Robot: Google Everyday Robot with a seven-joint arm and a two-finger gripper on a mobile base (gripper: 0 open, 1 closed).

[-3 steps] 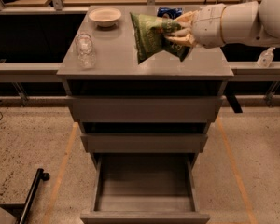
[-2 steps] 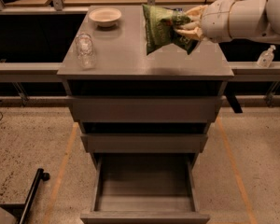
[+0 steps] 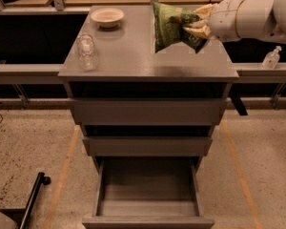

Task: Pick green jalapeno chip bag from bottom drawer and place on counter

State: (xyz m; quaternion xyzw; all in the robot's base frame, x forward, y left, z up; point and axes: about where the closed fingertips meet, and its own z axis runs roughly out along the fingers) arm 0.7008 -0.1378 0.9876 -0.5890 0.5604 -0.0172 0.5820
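Note:
The green jalapeno chip bag (image 3: 171,26) hangs upright over the right part of the counter (image 3: 133,56), its lower edge well above the surface. My gripper (image 3: 196,26) comes in from the right and is shut on the bag's right side, its pale fingers (image 3: 200,31) wrapped around the foil. The white arm stretches off to the right edge. The bottom drawer (image 3: 148,216) is pulled out wide below and shows a bare grey inside.
A clear glass (image 3: 86,51) stands at the counter's left front. A pale bowl (image 3: 107,17) sits at its back left. The two upper drawers (image 3: 148,112) are slightly ajar. A small bottle (image 3: 271,57) stands on the ledge at the right. A black bar (image 3: 31,199) lies on the floor at left.
The gripper with the bag moved right and a little back, staying at about the same height. The drawers, glass and bowl have not moved.

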